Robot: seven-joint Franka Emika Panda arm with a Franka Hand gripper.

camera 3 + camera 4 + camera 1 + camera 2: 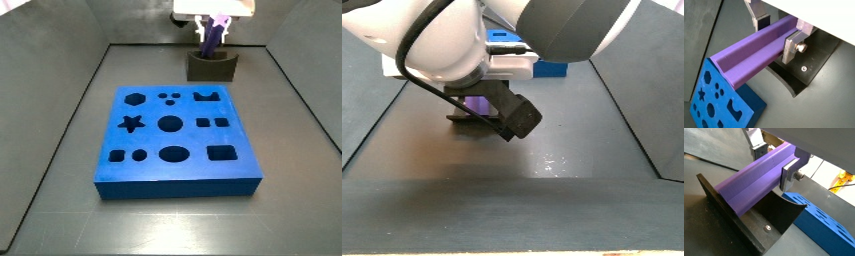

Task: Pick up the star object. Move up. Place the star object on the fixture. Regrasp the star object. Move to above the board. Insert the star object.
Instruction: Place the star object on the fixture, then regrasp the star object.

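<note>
The gripper [777, 34], at upper centre of both wrist views, is clenched on the star object [751, 54], its silver fingers [791, 47] pressing opposite flanks near mid-length. The purple prism runs lengthwise between the jaws, one end projecting over the fixture [784, 213]; whether it touches the notch cannot be told. In a side view the star object [211, 36] sits at upper centre, behind the board [174, 140]. Judged rigid, light and smooth-faced, so likely slippery; a grip mid-length across flat flanks should hold best.
</note>
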